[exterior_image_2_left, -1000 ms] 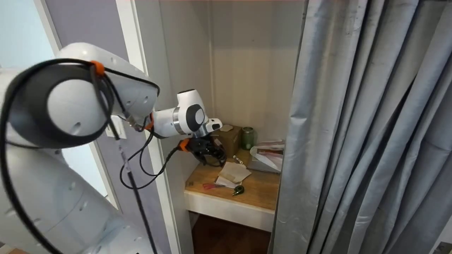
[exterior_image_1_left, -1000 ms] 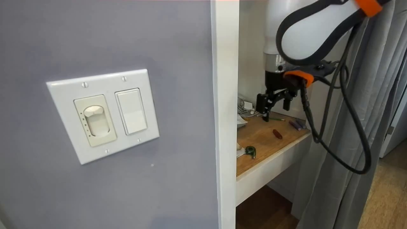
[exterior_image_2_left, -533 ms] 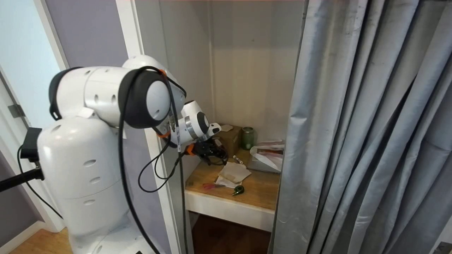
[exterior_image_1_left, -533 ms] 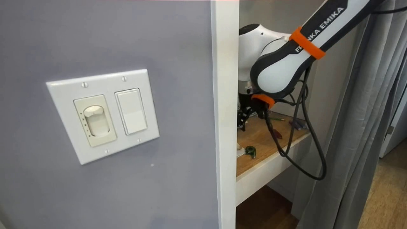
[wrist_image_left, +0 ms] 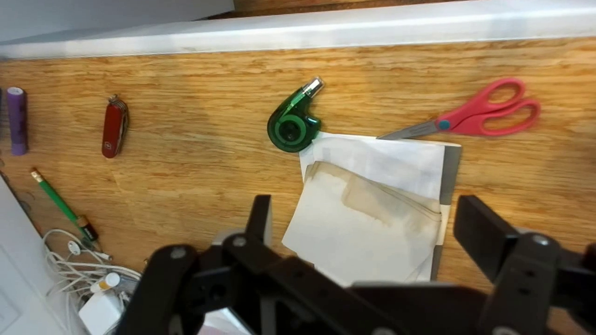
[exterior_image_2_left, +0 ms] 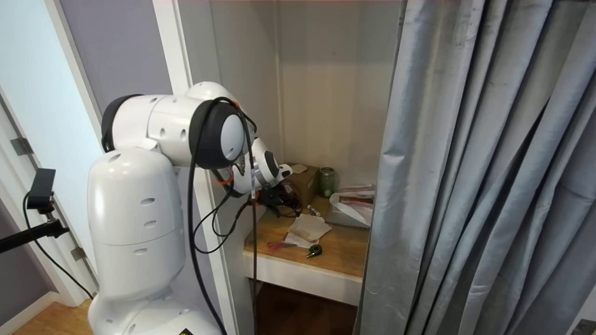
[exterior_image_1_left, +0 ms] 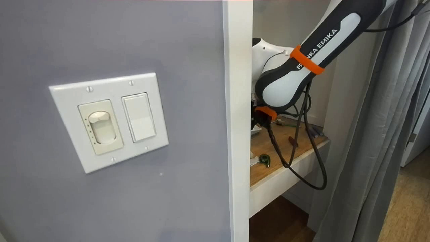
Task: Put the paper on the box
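Observation:
A stack of off-white paper (wrist_image_left: 354, 232) with a brown stain along one edge lies on a white sheet (wrist_image_left: 382, 160) on the wooden desktop. The paper also shows in an exterior view (exterior_image_2_left: 309, 227). A brown cardboard box (exterior_image_2_left: 308, 185) stands at the back of the desk, with a small piece of paper (exterior_image_2_left: 299, 168) on its top. My gripper (wrist_image_left: 365, 204) is open and empty, above the stained paper, with one finger to each side of it in the wrist view. In an exterior view my gripper (exterior_image_2_left: 298, 207) is in front of the box; elsewhere the white post hides it.
Around the paper lie a green tape dispenser (wrist_image_left: 291, 128), red scissors (wrist_image_left: 484, 114), a red pocket knife (wrist_image_left: 114, 128) and a pencil (wrist_image_left: 58, 200). A green jar (exterior_image_2_left: 327, 182) stands beside the box. A grey curtain (exterior_image_2_left: 447, 186) and the side wall (exterior_image_2_left: 233, 116) flank the desk.
The arm has swung further into the alcove, and my gripper has gone behind the white post in an exterior view. The papers and the box have not moved.

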